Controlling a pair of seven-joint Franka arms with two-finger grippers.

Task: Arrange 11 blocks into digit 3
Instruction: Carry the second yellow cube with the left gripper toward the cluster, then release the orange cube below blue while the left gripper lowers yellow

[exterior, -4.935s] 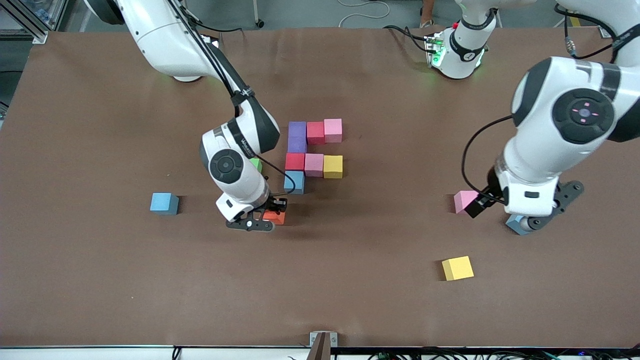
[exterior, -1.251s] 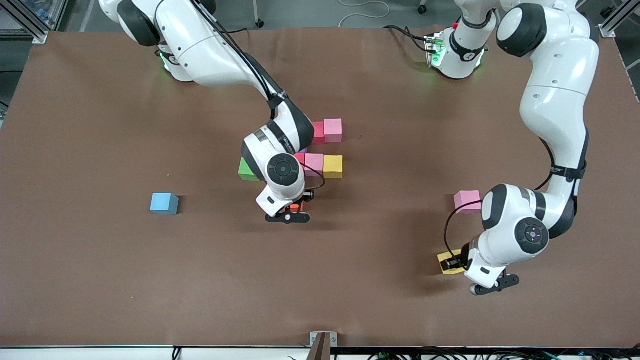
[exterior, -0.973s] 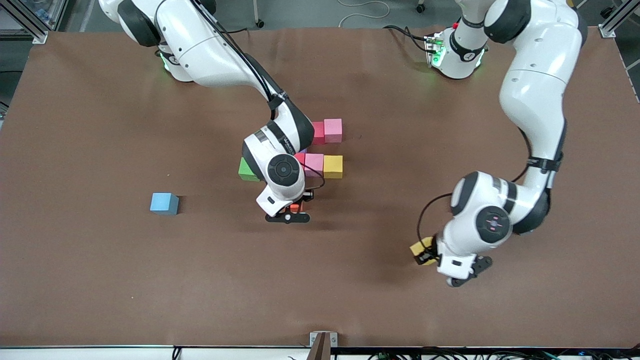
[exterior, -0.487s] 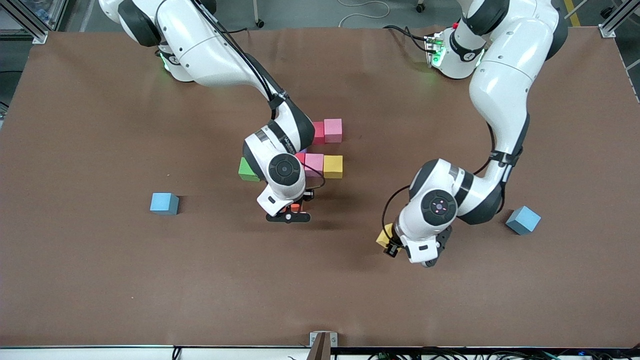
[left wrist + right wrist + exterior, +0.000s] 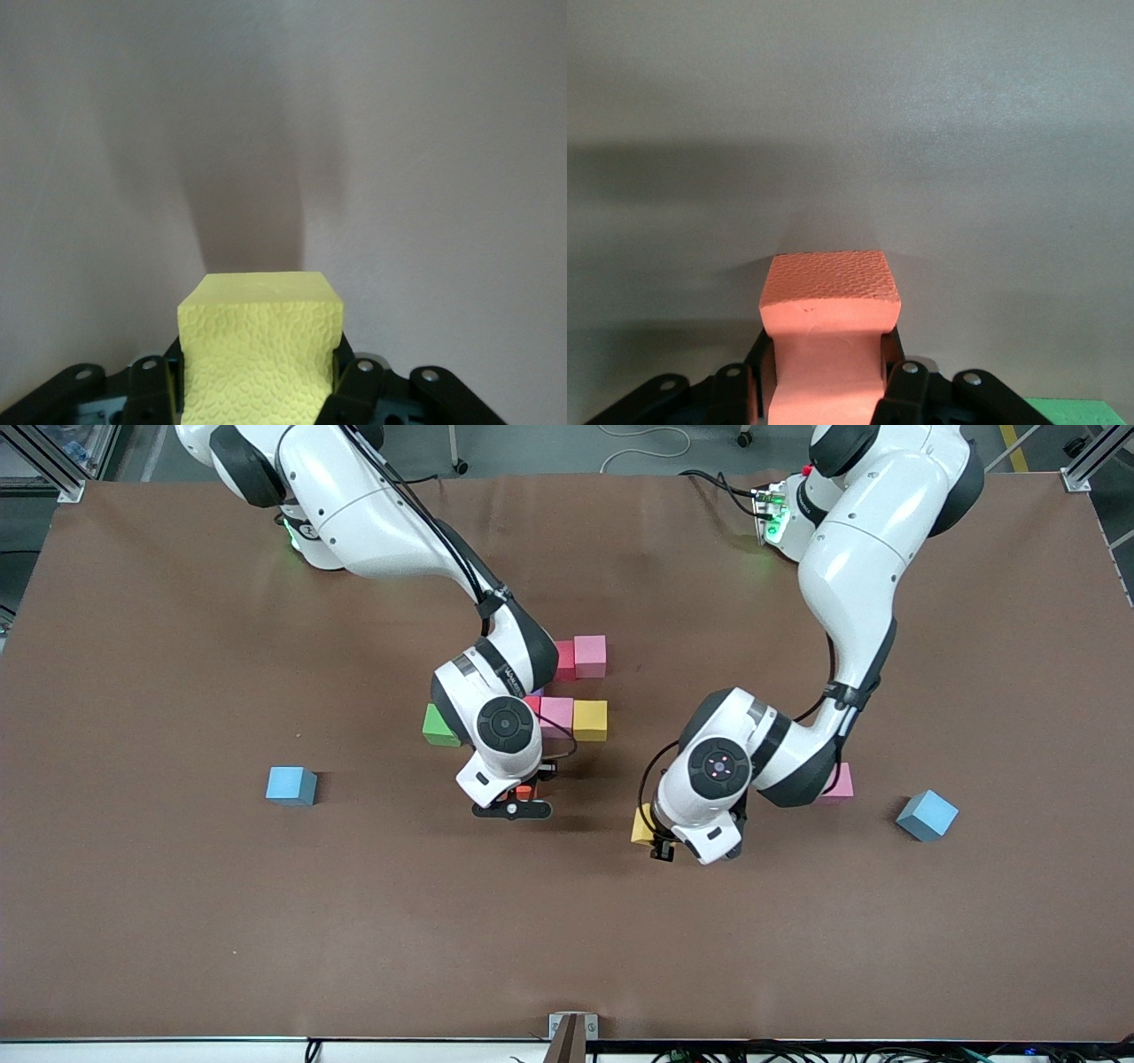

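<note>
Now note change: left gripper [image 5: 660, 840], clamped on yellow block [image 5: 641, 825], has carried it from left arm's end of table toward partial figure of blocks [image 5: 567, 691]. Right gripper [image 5: 516, 797] moved too, clamped on orange block [image 5: 828, 332] just nearer front camera than figure. Meaning: you have two pieces about to join. Brown table [image 5: 177, 921] matte, mostly bare; green cube [image 5: 436, 726], two blue cubes [image 5: 291, 786] and one pink block [image 5: 837, 784] lie loose. Grey floor, cables past the arms' bases.

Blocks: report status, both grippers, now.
Left gripper shut on yellow block, over bare table. Right gripper shut on orange block, beside the partial digit. Green cube sits apart from the digit.
</note>
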